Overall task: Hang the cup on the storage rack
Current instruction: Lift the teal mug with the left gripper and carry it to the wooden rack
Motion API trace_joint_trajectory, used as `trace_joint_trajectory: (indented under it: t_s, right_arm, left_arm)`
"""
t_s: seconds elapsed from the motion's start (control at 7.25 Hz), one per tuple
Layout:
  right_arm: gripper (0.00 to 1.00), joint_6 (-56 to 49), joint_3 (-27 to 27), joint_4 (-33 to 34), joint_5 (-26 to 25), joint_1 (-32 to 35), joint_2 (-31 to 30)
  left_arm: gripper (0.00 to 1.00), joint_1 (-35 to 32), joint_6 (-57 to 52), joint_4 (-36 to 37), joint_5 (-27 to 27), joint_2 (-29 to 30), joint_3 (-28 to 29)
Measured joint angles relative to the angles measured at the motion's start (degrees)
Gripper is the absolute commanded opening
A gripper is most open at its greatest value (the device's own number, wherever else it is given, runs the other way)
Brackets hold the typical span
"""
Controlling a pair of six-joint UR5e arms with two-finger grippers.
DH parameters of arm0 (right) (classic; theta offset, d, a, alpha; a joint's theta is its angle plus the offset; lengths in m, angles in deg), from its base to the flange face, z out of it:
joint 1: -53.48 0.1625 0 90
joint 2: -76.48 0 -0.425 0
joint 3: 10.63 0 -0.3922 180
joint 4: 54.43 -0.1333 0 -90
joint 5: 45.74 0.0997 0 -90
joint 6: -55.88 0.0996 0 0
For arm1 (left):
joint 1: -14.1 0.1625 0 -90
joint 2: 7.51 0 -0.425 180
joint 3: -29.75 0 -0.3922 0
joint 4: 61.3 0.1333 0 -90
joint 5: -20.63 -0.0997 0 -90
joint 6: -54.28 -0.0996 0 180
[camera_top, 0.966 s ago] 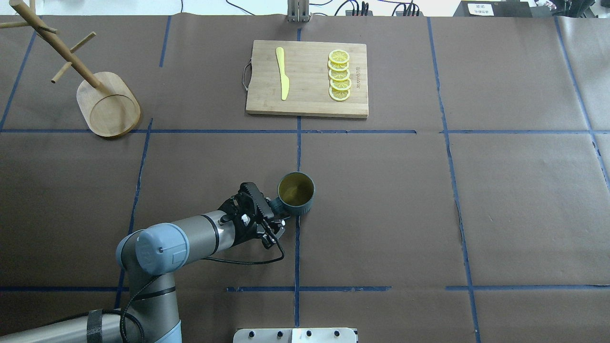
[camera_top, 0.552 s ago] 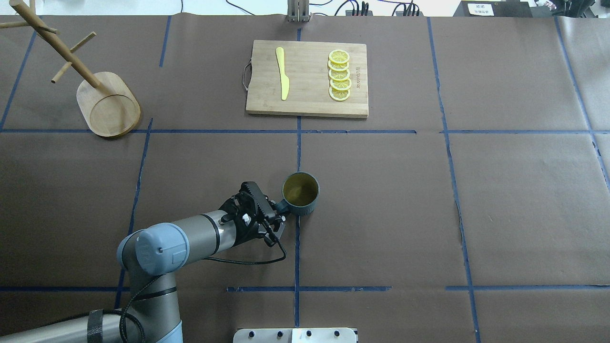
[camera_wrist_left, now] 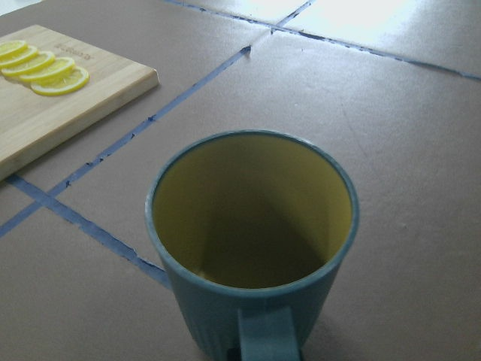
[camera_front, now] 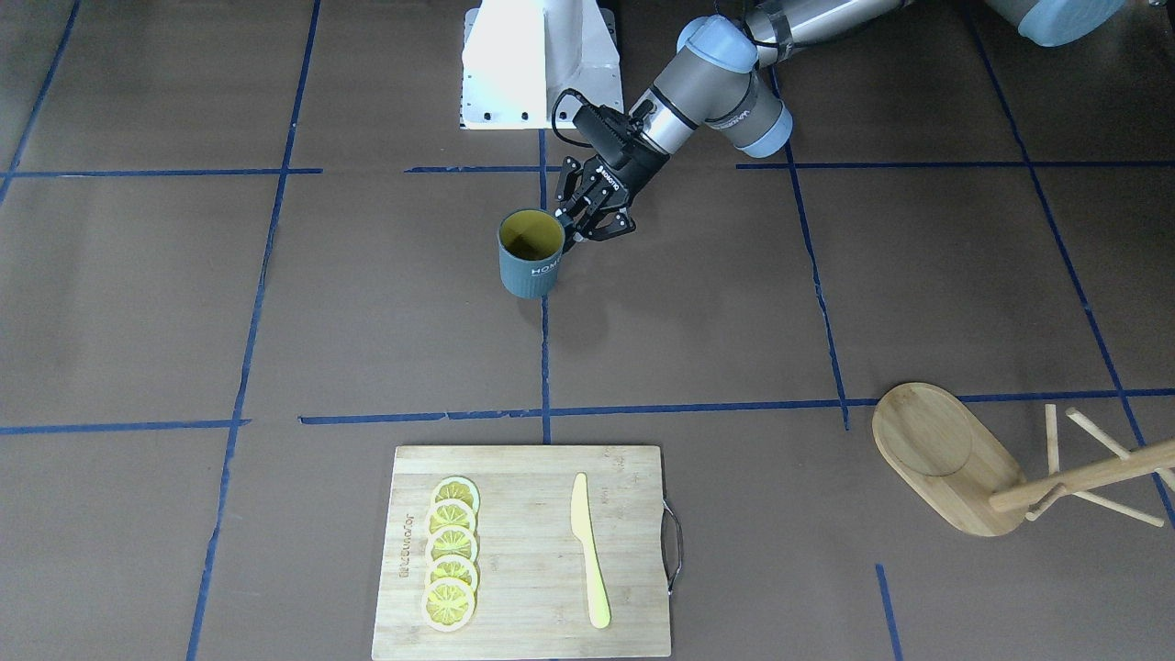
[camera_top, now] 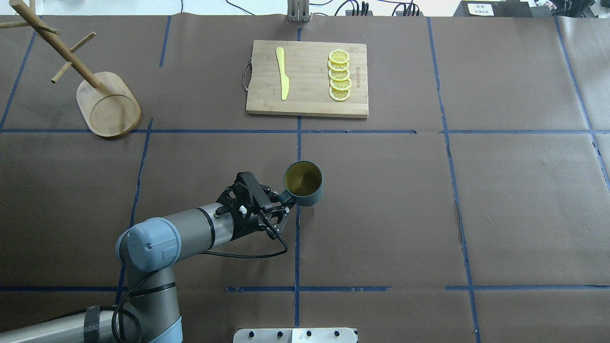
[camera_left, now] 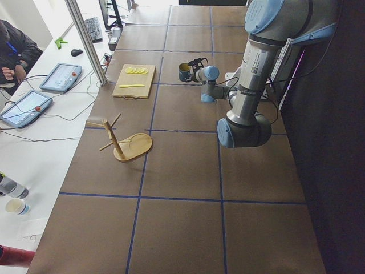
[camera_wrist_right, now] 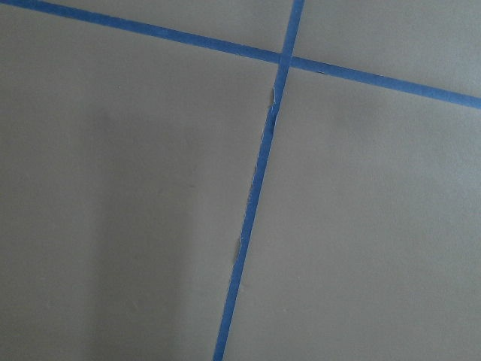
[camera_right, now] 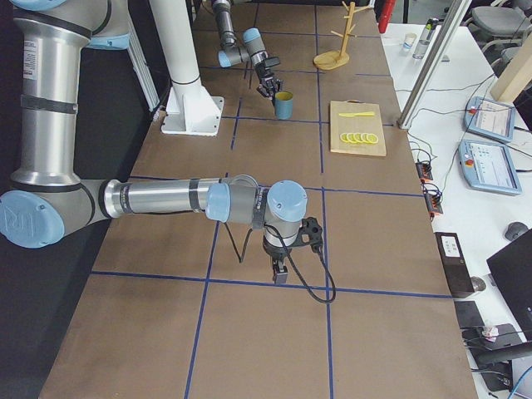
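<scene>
The cup (camera_top: pixel 303 183), dark teal with a yellow inside, is upright near the table's middle. My left gripper (camera_top: pixel 284 200) is shut on its handle from the robot's side. The front-facing view shows the cup (camera_front: pixel 531 257) with white lettering and the left gripper (camera_front: pixel 574 225) behind it. The left wrist view looks down into the cup (camera_wrist_left: pixel 252 226), handle at the bottom edge. The storage rack (camera_top: pixel 108 107), a bamboo mug tree with bare pegs, stands at the far left. My right gripper (camera_right: pixel 281 273) hangs low over the table, seen only from the side; I cannot tell its state.
A bamboo cutting board (camera_top: pixel 307 78) lies at the far middle with a yellow knife (camera_top: pixel 282 74) and a row of lemon slices (camera_top: pixel 339 75). Brown paper with blue tape lines covers the table. A person sits at a side desk (camera_left: pixel 14 48).
The cup has shifted away from the robot and a little to the right, with my left gripper on its handle and the left arm following.
</scene>
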Motion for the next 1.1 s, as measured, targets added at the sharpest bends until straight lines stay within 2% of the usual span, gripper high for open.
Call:
trace_joint_trajectory:
  t_s: [0.14,0.28,0.69,1.1]
  right_arm:
    - [1.0,0.0,0.0,-0.1,0.0,0.0,0.1]
    - [1.0,0.0,0.0,-0.3,0.0,0.0,0.2]
    - [1.0,0.0,0.0,-0.4,0.0,0.0,0.3]
    - [1.0,0.0,0.2,-0.4,0.0,0.0,0.4]
  left_arm:
    - [0.05,-1.1,9.2,-0.2,0.0,-0.2,-0.4]
    - [0.02,-2.9,19.5,-0.4,0.4,-0.6,-0.9]
    - [0.0,-9.3,44.9,-0.9,4.2,-1.2,-1.5]
    - [0.0,-20.9,69.1,-2.9,18.4,-1.4,-1.4]
